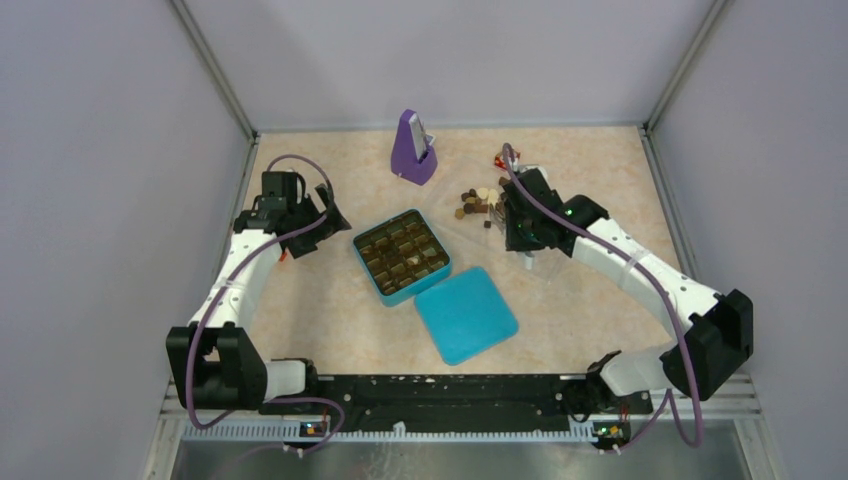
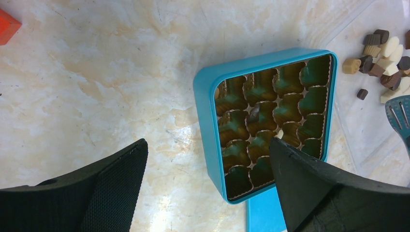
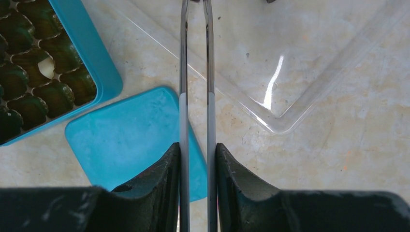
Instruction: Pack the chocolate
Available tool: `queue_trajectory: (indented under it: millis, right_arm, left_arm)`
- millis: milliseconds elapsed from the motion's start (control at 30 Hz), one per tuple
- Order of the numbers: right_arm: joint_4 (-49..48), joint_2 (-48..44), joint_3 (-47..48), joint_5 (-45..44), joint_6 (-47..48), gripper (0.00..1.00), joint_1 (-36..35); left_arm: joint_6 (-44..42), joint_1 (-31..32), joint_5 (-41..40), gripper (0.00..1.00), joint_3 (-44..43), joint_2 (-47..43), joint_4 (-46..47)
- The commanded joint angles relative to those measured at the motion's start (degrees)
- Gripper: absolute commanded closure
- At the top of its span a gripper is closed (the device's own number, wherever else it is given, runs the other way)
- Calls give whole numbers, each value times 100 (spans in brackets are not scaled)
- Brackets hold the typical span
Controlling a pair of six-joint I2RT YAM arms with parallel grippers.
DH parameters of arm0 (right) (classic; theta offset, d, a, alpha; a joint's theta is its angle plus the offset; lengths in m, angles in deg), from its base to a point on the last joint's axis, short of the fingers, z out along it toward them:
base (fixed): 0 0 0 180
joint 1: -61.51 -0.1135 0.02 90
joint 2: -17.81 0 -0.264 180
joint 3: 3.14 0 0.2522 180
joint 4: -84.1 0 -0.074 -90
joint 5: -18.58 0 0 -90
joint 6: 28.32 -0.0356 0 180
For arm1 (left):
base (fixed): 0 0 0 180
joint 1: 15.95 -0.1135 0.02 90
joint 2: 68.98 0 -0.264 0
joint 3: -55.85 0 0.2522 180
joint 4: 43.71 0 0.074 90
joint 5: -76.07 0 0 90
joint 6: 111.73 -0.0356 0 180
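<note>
Nearest the arms, the blue lid lies flat on the surface, just beside the open blue box. Most of the box's moulded cells look unfilled, though one cream piece shows in a cell. The left hand hovers left of the box, spread wide and holding nothing. The right hand is clamped on metal tongs, whose arms are squeezed narrow and reach over the clear tray. Their tips are out of sight, so I cannot tell whether a piece is caught. Farther off, the chocolate sits heaped on that tray. To do this well, pinch a single piece across its flat sides, squeeze gently, lift straight up, then lower it squarely into a free cell.
</note>
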Motion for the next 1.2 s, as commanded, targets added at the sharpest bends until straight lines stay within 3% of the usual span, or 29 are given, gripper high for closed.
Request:
queue_trajectory:
  millis: [0, 100, 200, 367, 600, 733, 933, 1167]
  right_arm:
    - [-141, -22, 71, -79, -68, 84, -93]
    - [-158, 26, 77, -104, -41, 84, -98]
    - [-206, 33, 28, -191, -32, 100, -125]
    - [-168, -173, -106, -519, -121, 100, -128]
    - [294, -998, -686, -1939, -550, 100, -61]
    - [478, -1695, -1181, -2485, -788, 100, 429]
    - [-366, -2943, -2490, -2122, -584, 100, 1666]
    - [-1242, -2671, -3065, -2116, -1154, 100, 1841]
  left_arm:
    - [-50, -25, 16, 1, -61, -105, 84]
    - [-50, -24, 25, 1, -44, -106, 92]
    - [-50, -24, 25, 1, -43, -107, 84]
    - [-59, -21, 21, 1, -57, -115, 75]
    - [-50, -27, 46, 1, -68, -103, 67]
    - [-50, -25, 92, 1, -79, -87, 82]
    - [-68, -19, 220, 1, -70, -24, 125]
    - [-59, -26, 271, 1, -46, -20, 167]
